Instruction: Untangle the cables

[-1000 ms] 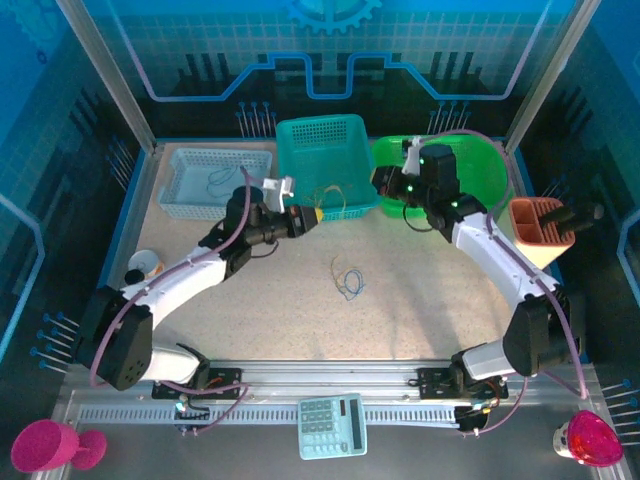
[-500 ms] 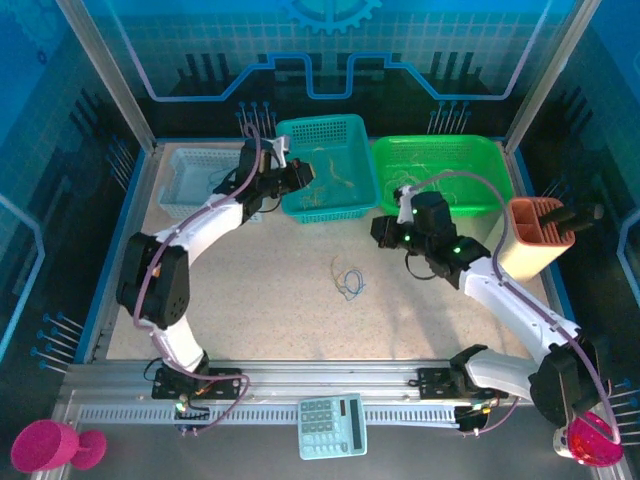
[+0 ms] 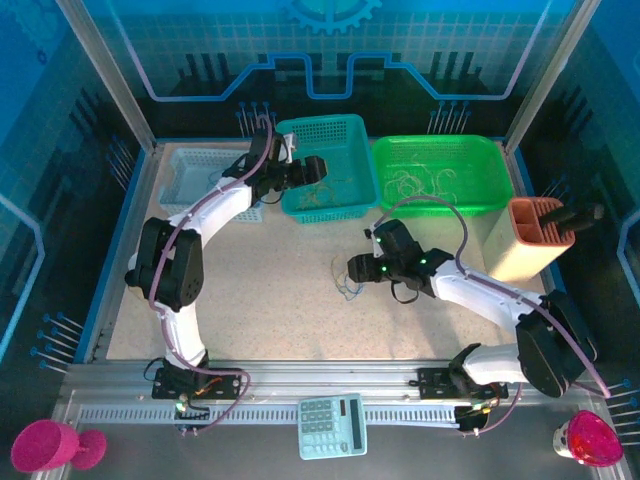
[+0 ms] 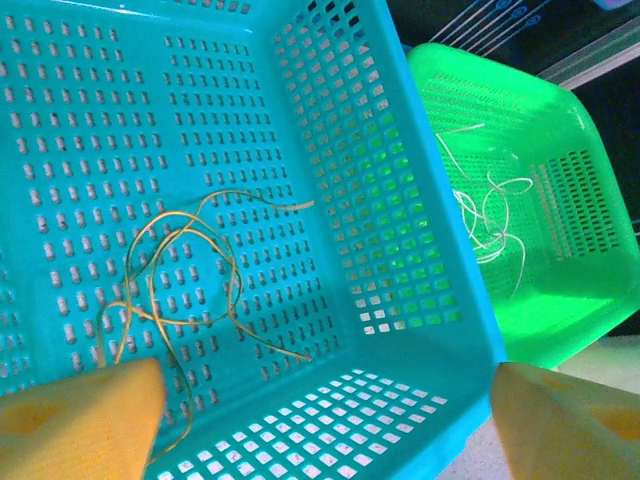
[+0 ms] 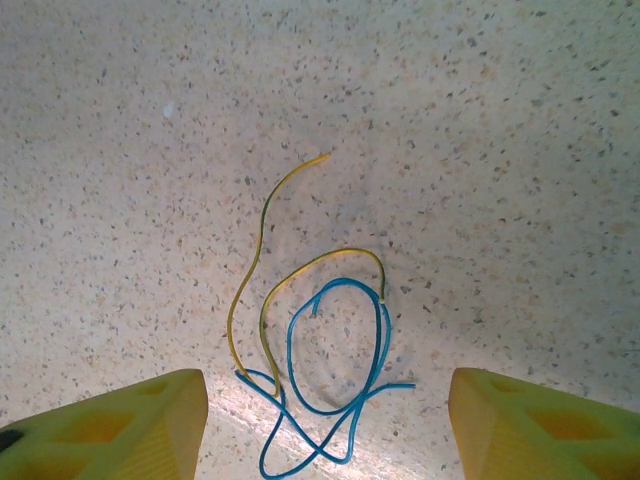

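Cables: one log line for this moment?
left hand: open, over teal basket | right hand: open, above cables on table

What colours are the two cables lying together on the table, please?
One yellow cable and one blue cable, clearest in the right wrist view.

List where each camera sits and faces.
Top external: above, behind the arms, looking down on the table; both arms show.
Left wrist: on the left arm, facing into the teal basket with its yellow cable; left tool open.
Right wrist: on the right arm, facing down at the tangled cables; right tool open.
Shared: top external and left wrist both see the teal basket.
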